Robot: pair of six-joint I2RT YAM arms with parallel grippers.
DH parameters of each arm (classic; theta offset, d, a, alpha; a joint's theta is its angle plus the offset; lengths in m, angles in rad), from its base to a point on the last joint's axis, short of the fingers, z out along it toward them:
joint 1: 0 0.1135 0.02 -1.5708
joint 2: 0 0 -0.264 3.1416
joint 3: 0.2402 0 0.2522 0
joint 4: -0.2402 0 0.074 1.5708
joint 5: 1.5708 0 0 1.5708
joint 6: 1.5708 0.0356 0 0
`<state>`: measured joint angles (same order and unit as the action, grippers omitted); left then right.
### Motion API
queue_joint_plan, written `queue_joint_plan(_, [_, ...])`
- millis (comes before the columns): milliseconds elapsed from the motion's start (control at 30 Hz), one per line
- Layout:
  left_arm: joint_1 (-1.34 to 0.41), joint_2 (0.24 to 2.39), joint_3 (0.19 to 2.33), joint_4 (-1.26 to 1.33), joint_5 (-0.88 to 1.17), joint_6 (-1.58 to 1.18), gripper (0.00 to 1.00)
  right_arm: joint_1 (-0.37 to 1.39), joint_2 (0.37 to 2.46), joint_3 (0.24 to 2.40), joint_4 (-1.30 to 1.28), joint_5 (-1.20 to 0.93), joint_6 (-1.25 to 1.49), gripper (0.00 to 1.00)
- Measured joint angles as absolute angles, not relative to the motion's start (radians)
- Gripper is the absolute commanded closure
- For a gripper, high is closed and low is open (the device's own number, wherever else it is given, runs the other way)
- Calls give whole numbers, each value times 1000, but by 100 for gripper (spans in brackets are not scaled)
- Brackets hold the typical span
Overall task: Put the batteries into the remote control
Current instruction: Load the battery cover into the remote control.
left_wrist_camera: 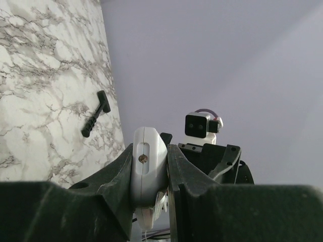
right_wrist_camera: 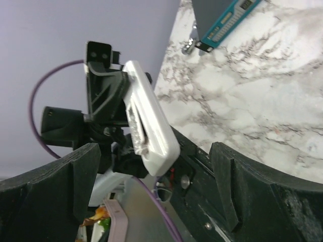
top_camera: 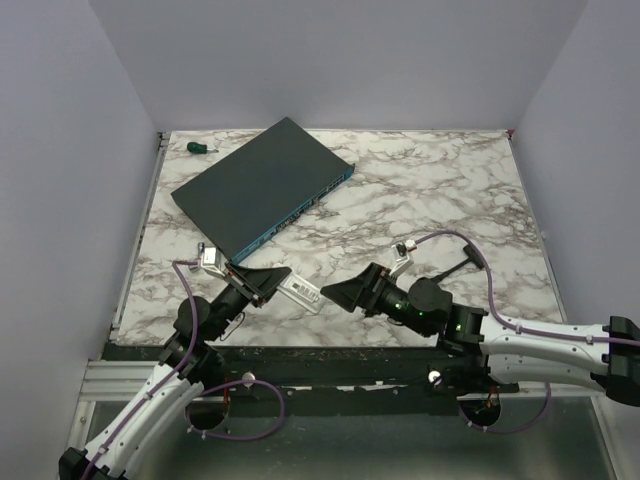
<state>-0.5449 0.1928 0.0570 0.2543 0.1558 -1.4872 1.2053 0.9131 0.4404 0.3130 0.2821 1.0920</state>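
Your marble worktop (top_camera: 400, 190) carries the dark network switch (top_camera: 262, 187) at upper left of the overhead view. Below it, at lower centre, the two arms meet. Your left fingers (top_camera: 265, 278) are clamped tight on the white remote control (top_camera: 300, 292), holding it up off the worktop with its free end pointing toward the right fingers (top_camera: 345, 293). Those are spread as wide as they go and hold nothing, sitting just beside that free end. The black T-shaped tool (top_camera: 465, 265) lies at right of centre, and a green-handled screwdriver (top_camera: 200, 147) lies at the far upper left corner. What looks like a loose battery lies by the switch's near corner, so judge the loading as underway but unconfirmed. The right wrist view shows the remote's long face, with an open recess and something glinting inside. You cannot tell from it whether cells are seated, and no cover is visible. The left wrist view shows only the remote's narrow end pinched between the fingers, confirming the grip. The overhead view alone places the screwdriver.
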Motion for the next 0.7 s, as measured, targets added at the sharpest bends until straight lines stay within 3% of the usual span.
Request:
queue_joint_plan(400, [-545, 186, 57, 253, 144, -1497, 100, 1205, 981, 435, 496, 283, 1147, 1])
queue_joint_plan(700, [-544, 184, 56, 253, 142, -1498, 100, 1205, 1010, 413, 527, 279, 1180, 8])
